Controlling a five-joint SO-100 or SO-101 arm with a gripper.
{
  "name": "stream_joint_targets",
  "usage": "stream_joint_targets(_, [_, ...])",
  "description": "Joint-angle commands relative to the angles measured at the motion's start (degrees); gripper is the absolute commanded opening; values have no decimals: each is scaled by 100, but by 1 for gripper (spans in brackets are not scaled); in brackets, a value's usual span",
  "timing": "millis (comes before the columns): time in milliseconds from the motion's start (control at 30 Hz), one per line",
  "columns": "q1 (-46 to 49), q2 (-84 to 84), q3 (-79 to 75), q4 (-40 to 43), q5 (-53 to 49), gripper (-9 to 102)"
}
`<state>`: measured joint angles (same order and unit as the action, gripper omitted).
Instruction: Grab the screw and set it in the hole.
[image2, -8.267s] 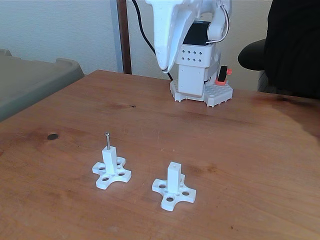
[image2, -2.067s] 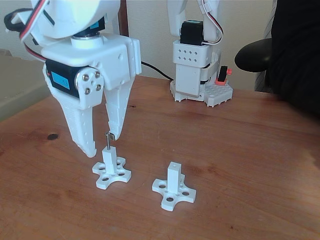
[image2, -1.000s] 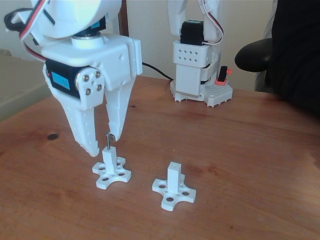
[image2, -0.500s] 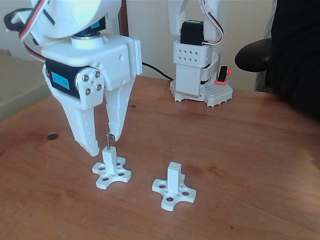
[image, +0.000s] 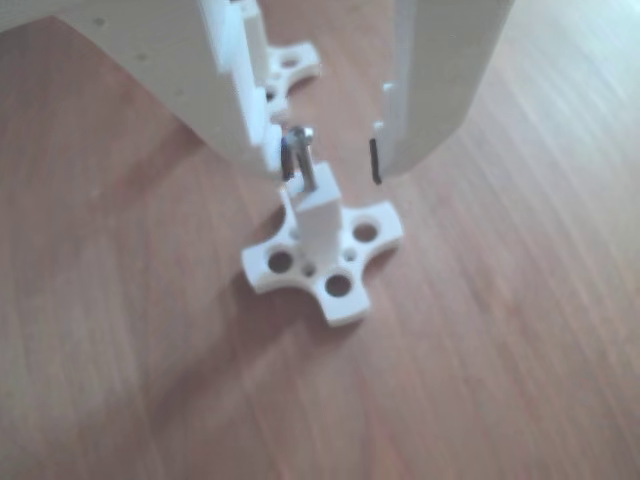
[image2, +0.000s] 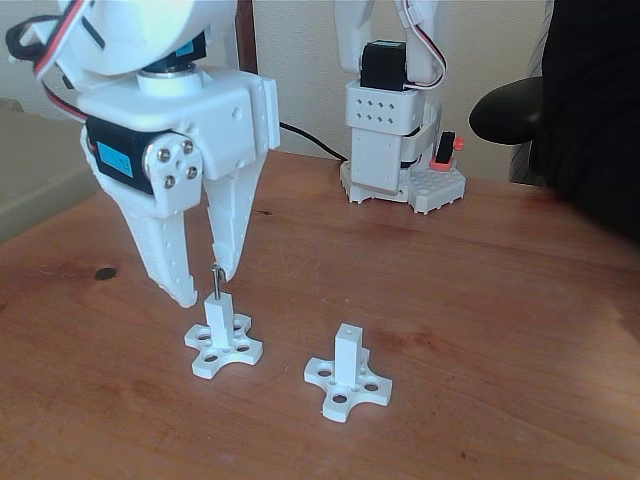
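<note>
A thin silvery screw (image2: 215, 280) stands upright in the top of the left white post (image2: 218, 318), which has a cross-shaped base. My gripper (image2: 205, 287) hangs open around the screw's top, one finger on each side. In the other view the screw (image: 304, 160) sits close against the left finger (image: 250, 110), and the right finger (image: 430, 90) stands apart from it; the gripper (image: 332, 168) holds nothing. To the right, a second white post (image2: 346, 358) stands bare, with the tiny hole (image2: 347, 328) in its top face.
The arm's base (image2: 395, 150) stands at the back of the brown wooden table (image2: 480, 300). A dark chair (image2: 580, 100) is at the back right. A lobe of the second post's base (image: 290, 62) shows behind the fingers in the other view.
The gripper has shifted slightly left and up around the screw over the last second. The screw still stands in the left post, and the second post has not moved.
</note>
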<state>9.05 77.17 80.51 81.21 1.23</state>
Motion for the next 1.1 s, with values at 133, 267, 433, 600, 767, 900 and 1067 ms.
stream_joint_targets(133, [9,88,-519,-97,-44,9])
stream_joint_targets(267, [0,88,-510,-97,-44,9])
stream_joint_targets(433, [0,114,-501,-88,-70,7])
stream_joint_targets(600, [-9,123,-483,-97,-70,5])
stream_joint_targets(767, [-18,132,-483,-105,-70,4])
stream_joint_targets(900, [-26,149,-483,-105,-79,2])
stream_joint_targets(1067, [-35,176,-475,-123,-97,-2])
